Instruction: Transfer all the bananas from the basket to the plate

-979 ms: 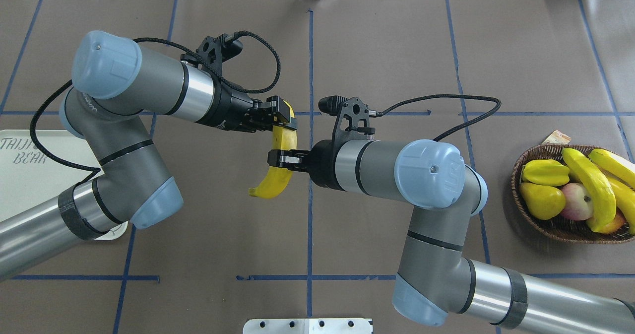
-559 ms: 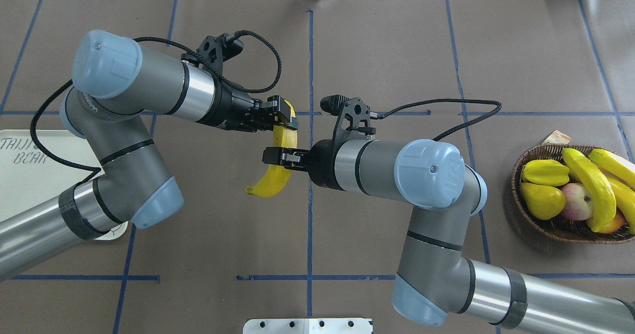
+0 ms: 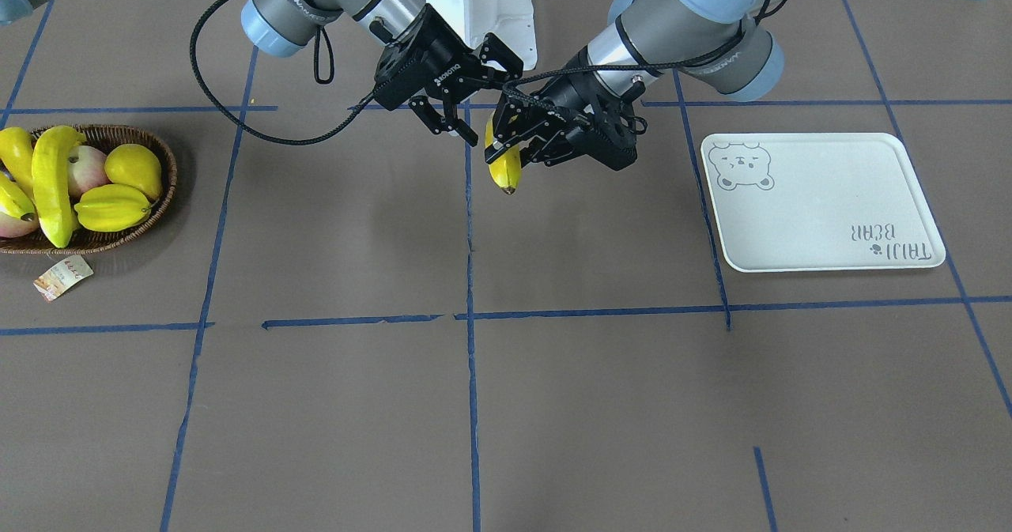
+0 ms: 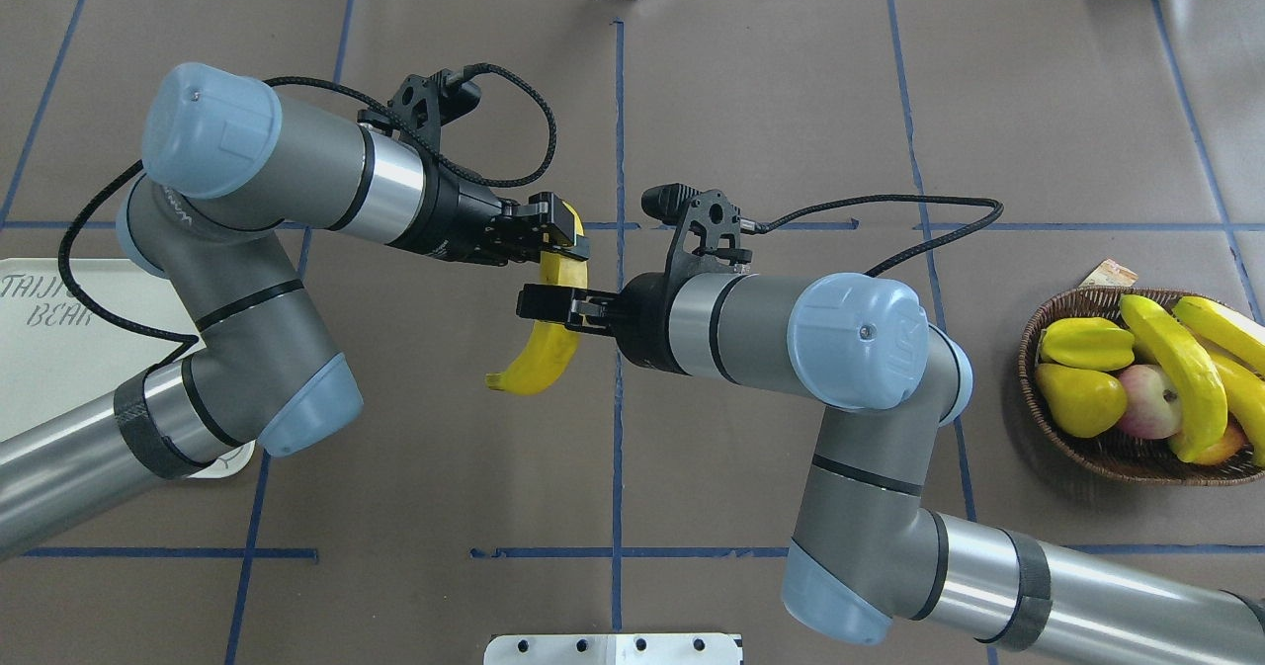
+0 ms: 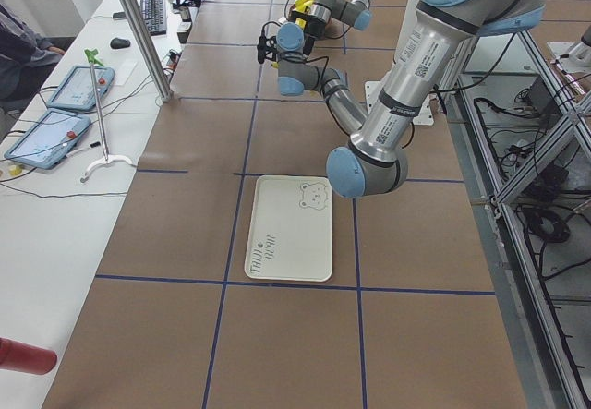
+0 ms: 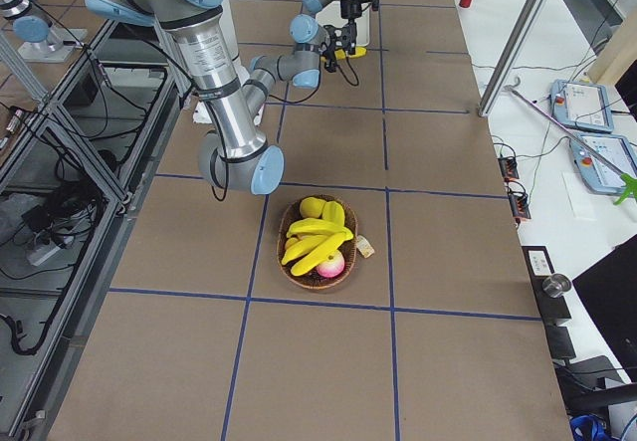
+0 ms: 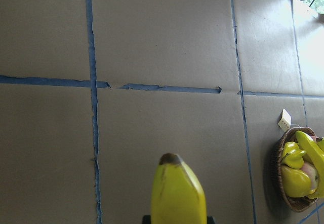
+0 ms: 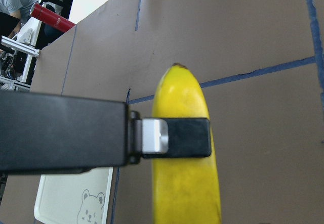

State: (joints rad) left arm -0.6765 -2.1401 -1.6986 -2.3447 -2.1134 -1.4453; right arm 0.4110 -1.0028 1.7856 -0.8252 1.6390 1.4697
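Reaching from 8 o'clock with the left arm (image 4: 296, 171), pinching a banana (image 4: 539, 359) in the left gripper (image 4: 565, 235); from 4 o'clock with the right arm (image 4: 850, 349), right gripper (image 4: 539, 304) spread.

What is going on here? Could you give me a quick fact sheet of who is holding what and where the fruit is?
Held banana: in mid-air above the table, between the two grippers
Left gripper: shut on one end of the banana
Right gripper: looks open, fingers at the banana's middle
Basket: three bananas inside, with other fruit
Plate: no fruit on it yet
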